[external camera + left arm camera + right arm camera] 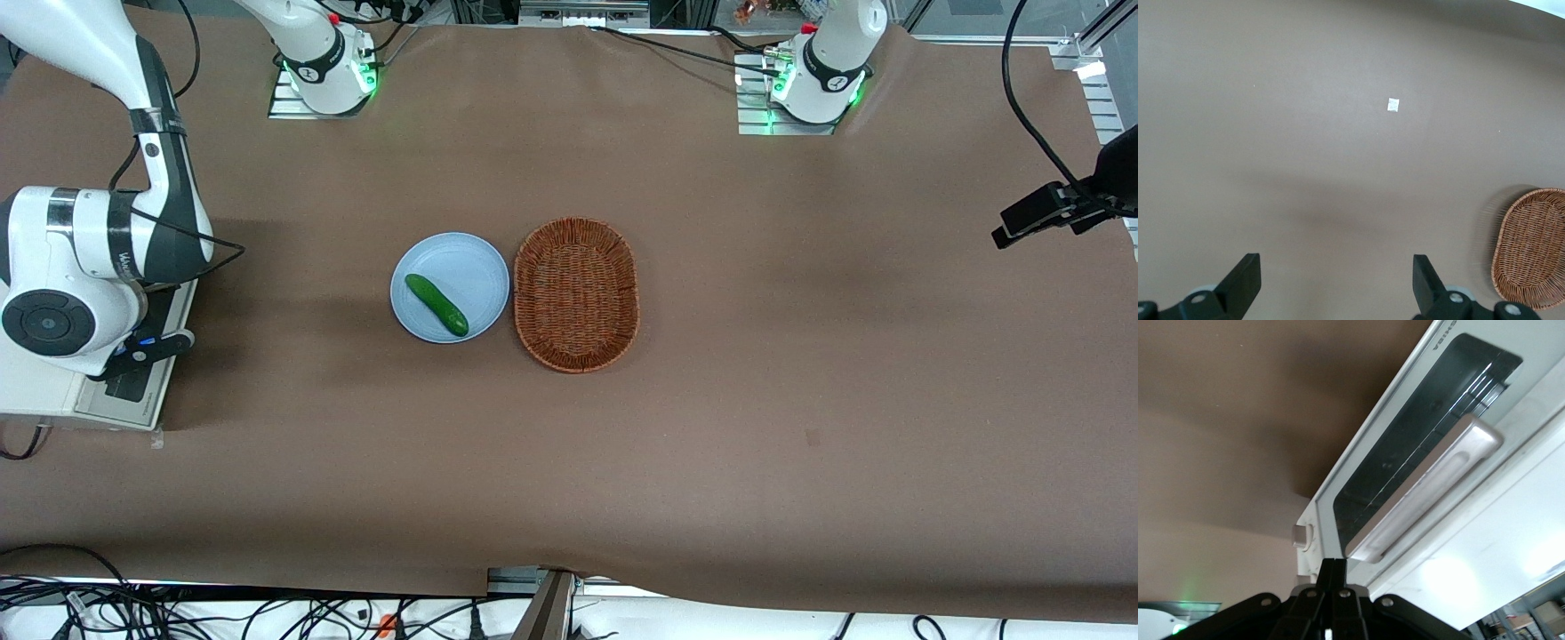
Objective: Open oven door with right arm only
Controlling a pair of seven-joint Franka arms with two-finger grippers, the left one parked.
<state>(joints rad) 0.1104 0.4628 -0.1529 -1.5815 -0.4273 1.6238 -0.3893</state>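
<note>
Toaster oven point(53, 391) — cream-white, at the working arm's end of the table, largely covered in the front view by the right arm point(80, 267).

Oven door point(1418, 447) — metal-framed flap with dark glass window, seen close in the right wrist view; appears shut against the oven body. Silver bar handle point(1425, 490) runs along one long edge of the window, untouched.

Gripper point(1333, 577) — hangs just in front of the door, near one end of the handle; its fingers lie pressed together, holding nothing.

Plate point(471, 258) — pale blue, round, mid-table, well apart from the oven. Carries one green cucumber point(436, 304), lying diagonally.

Basket point(576, 293) — brown wicker, oval, just beside the plate, toward the parked arm's end; also visible in the left wrist view point(1531, 250).

Table covering point(800, 400) — brown sheet; a small white scrap point(1393, 105) lies on it in the left wrist view.
</note>
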